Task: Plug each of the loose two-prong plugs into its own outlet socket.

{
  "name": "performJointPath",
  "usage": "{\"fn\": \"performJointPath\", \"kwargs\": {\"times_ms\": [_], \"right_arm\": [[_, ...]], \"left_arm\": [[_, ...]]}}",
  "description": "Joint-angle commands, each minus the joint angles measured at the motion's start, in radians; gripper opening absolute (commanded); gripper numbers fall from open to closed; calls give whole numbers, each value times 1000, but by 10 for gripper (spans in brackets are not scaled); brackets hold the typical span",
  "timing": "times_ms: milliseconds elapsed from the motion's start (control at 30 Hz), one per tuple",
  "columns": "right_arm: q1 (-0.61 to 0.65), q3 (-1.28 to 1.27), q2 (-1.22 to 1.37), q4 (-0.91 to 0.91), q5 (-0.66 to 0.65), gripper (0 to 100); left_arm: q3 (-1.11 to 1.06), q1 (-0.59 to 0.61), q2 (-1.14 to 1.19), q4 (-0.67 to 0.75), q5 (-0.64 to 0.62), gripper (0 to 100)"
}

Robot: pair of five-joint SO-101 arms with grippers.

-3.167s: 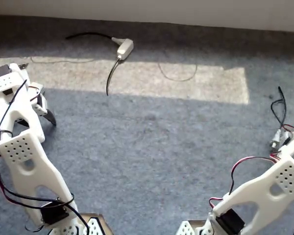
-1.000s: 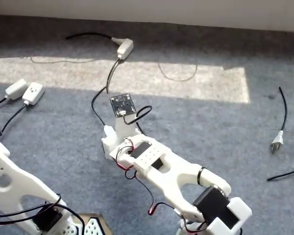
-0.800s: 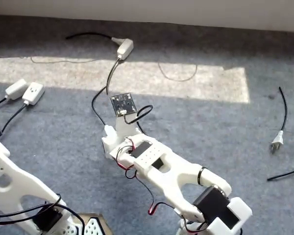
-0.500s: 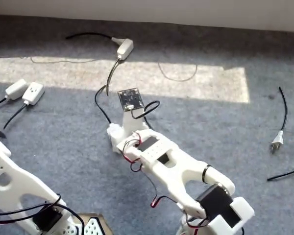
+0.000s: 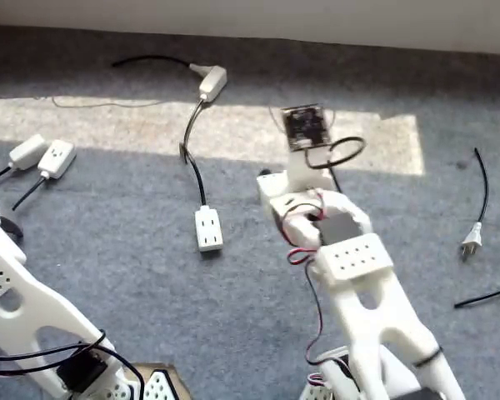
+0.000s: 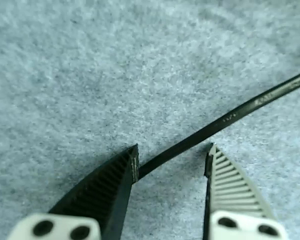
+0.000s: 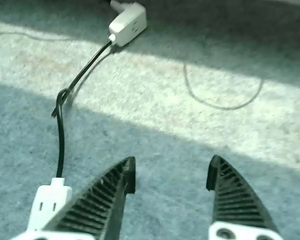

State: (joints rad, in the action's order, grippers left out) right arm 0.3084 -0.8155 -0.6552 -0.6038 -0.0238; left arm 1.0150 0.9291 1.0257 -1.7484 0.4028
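Your right gripper (image 7: 171, 175) is swinging from centre to upper middle, spread wide and empty, leaving the small white plastic socket block (image 5: 208, 229) lying centre-left, while your left gripper (image 6: 172, 160) is straddling, jaws apart, a thin black cord (image 6: 225, 120), likely limp, so pinching a rigid body is looking safer.

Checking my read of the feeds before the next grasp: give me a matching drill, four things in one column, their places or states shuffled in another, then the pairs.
1. left gripper
2. right gripper
3. two-prong plug
4. middle socket

A. loose near the right edge of the carpet
B. fingers open astride a black cord
C. mid-carpet, slots facing up
D. fingers open above bare carpet

Pairs: 1-B, 2-D, 3-A, 4-C
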Motion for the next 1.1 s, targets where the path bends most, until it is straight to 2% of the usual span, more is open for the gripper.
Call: {"fn": "performJointPath", "kwargs": {"times_ms": [0,100,233,300,433,567,733,900,1067], "right_arm": [[-219,42,-315,-124,-199,229],[-456,42,-372,-199,-311,229],[-757,48,-236,-200,-361,229],[-854,73,-97,-189,-384,229],[-974,288,259,-188,-387,229],[-1033,659,676,-314,-385,229],[-1029,1202,1165,-587,-385,228],[-980,1656,1481,-776,-387,228],[-958,1960,1719,-883,-385,220]], "left_arm": [[38,-35,-16,-6,2,231],[36,-35,-12,-6,2,231],[36,-36,-12,-6,0,231],[36,-36,-12,-12,-9,231],[35,-35,-15,-14,-52,231],[35,-27,-15,-14,-54,231],[-7,-33,-15,-14,-54,231],[-48,-65,-16,-14,-55,231],[-53,-76,-16,-15,-57,231]]}}
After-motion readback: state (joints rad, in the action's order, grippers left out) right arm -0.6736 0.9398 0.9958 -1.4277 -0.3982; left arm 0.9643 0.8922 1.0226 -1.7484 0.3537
